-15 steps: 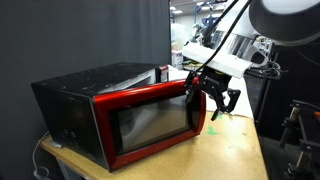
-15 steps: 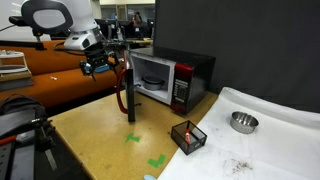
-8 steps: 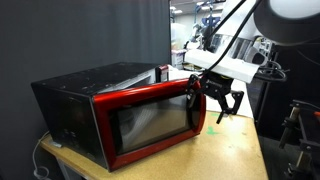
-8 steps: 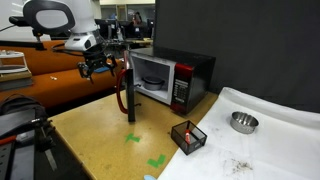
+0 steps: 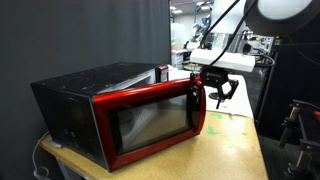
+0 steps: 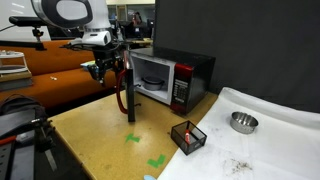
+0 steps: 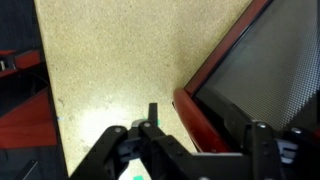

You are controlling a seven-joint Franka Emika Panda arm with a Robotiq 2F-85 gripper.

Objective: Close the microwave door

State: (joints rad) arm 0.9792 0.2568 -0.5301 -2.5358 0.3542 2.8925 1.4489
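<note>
a tan, speckled table (image 6: 90, 125) fills the foreground in both exterior views, with green tape marks (image 6: 157, 161) near its front edge and a white sheet (image 6: 285, 125) spread beside it. a black curtain (image 5: 80, 35) hangs behind as a backdrop. past it lie a brightly lit workshop (image 5: 188, 18) and a long orange surface (image 6: 50, 80).

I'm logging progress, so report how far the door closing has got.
Nothing done yet: the glossy red microwave door with dark window stands wide open from the black-cased microwave. In hand: the open gripper sits beside its free edge. Left: swing it shut.
</note>
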